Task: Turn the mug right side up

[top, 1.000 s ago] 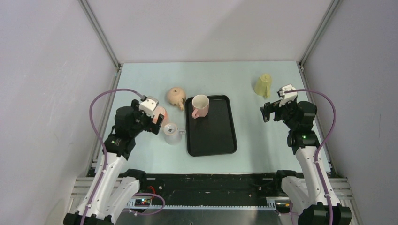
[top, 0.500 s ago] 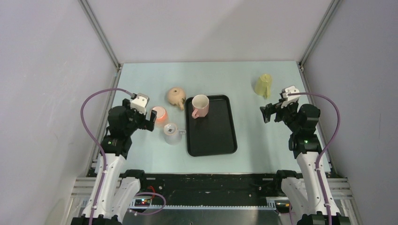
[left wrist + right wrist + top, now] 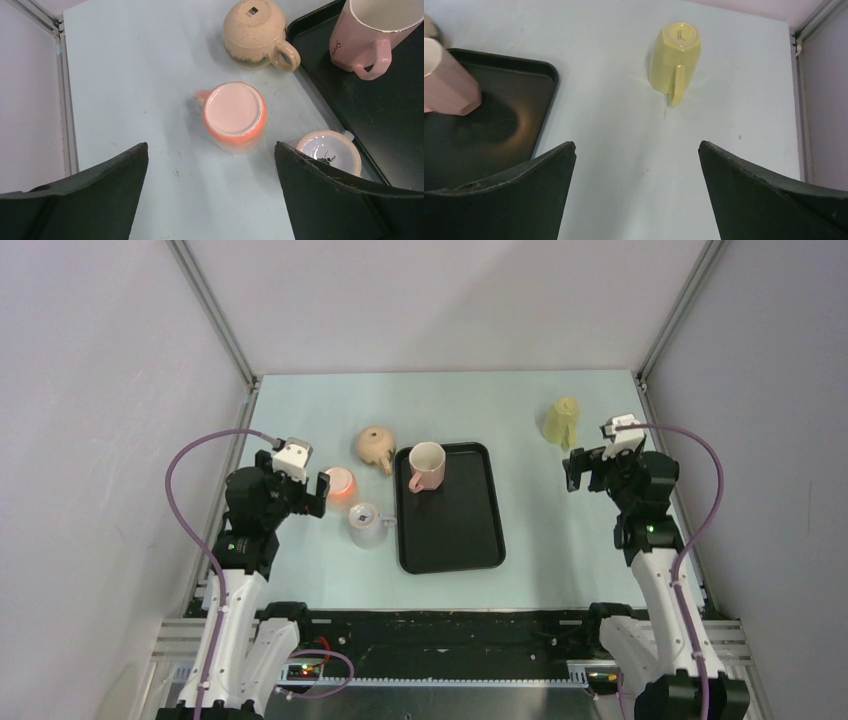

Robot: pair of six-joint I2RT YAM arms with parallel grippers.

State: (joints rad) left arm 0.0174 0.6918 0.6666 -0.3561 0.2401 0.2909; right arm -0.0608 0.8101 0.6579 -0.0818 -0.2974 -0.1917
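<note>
The left gripper hangs with its jaws spread wide, holding and touching nothing. The orange mug stands upside down on the table just ahead, in line with the gap between the fingers (its handle points left in the wrist view). The right gripper is equally wide and empty, facing the yellow mug, also upside down and well apart from it. A tan mug sits inverted beside the tray, where a pink mug stands upright. A white mug sits just beside the tray's edge.
</note>
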